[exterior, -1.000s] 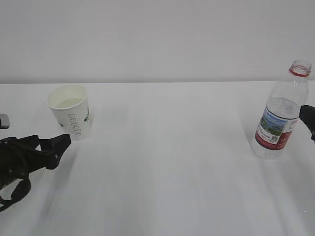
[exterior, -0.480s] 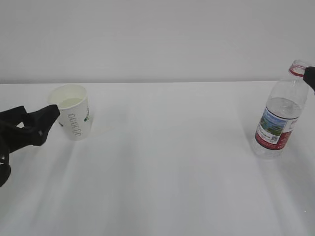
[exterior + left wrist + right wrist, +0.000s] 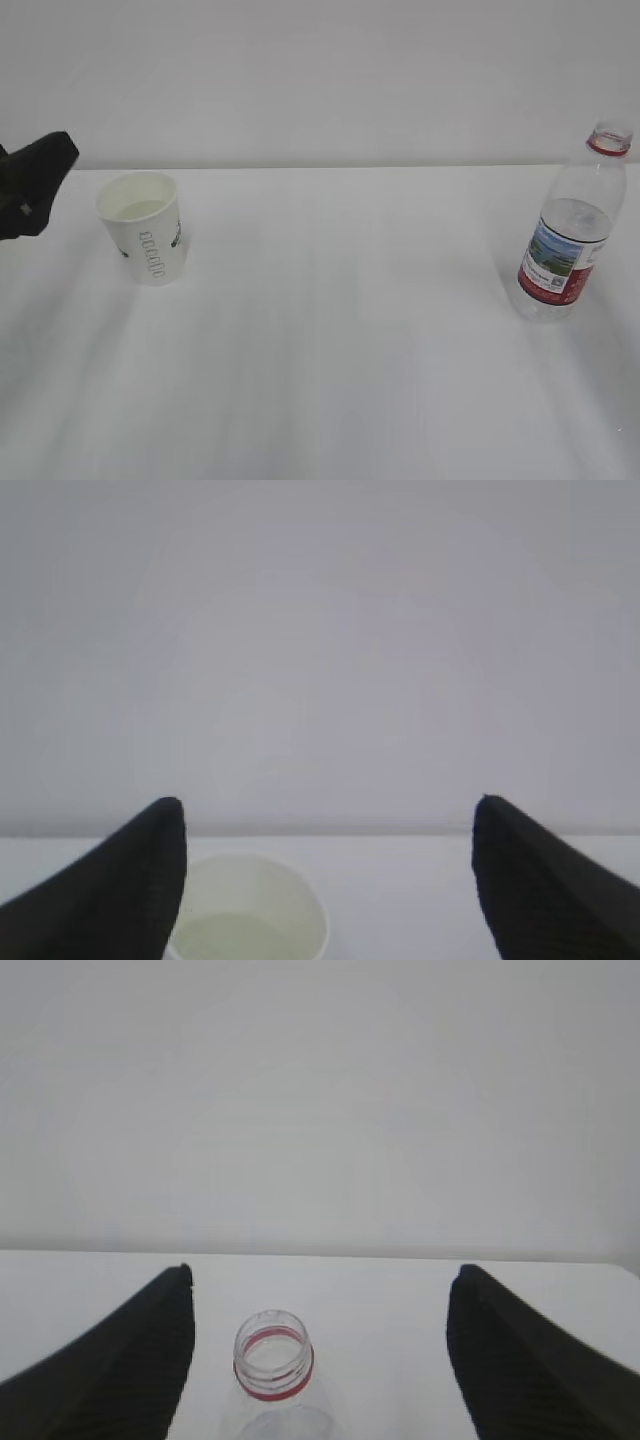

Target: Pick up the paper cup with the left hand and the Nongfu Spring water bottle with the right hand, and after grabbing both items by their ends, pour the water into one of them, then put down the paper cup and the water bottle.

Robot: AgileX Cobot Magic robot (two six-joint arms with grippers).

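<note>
The paper cup (image 3: 145, 227) stands upright on the white worktop (image 3: 340, 330) at about nine o'clock in the exterior view, with a pale pool of water (image 3: 138, 209) in its bottom. It looks light and thin-walled, easy to dent or tip, so a gentle hold across the rim or upper wall seems best — squeezing hard would likely buckle it and slop the liquid.

The left hand's pincer (image 3: 330, 880) is raised to the left of the cup and on its near side, with its fingers (image 3: 130, 880) wide apart, holding nothing; the cup's mouth shows just inside the left finger in the wrist view.

The Nongfu Spring water bottle (image 3: 568, 235) stands upright at about three o'clock, well apart from the cup, uncapped and partly filled. Its ribbed plastic is probably springy and a little slick, heavier low down — the stiff neck by the red ring (image 3: 272, 1365) looks the surest place to hold. The right hand's pincer (image 3: 320, 1360) is spread open above the neck, touching nothing.
</note>
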